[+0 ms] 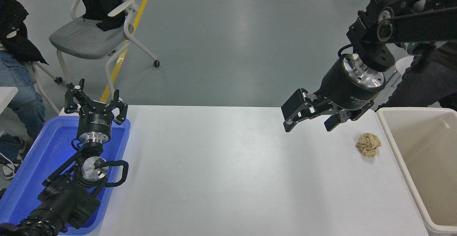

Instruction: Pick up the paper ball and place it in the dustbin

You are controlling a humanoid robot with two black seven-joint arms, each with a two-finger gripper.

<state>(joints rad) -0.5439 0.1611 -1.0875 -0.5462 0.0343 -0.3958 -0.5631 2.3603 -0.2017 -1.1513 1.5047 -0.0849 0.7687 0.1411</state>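
Note:
The paper ball (368,144), a crumpled tan-brown wad, lies on the white table (228,171) near its right edge, just left of the dustbin (392,136). The dustbin is a large cream-beige bin standing at the table's right side, and nothing shows inside the part I see. My right gripper (309,121) hangs open and empty above the table, up and to the left of the paper ball, apart from it. My left gripper (95,98) is parked open at the lower left, above the blue tray.
A shallow blue tray (21,189) sits at the table's left edge under the left arm. A grey chair (89,39) stands beyond the table at the far left. A person in jeans (18,86) sits at the left edge. A dark-clothed person (425,82) stands behind the dustbin.

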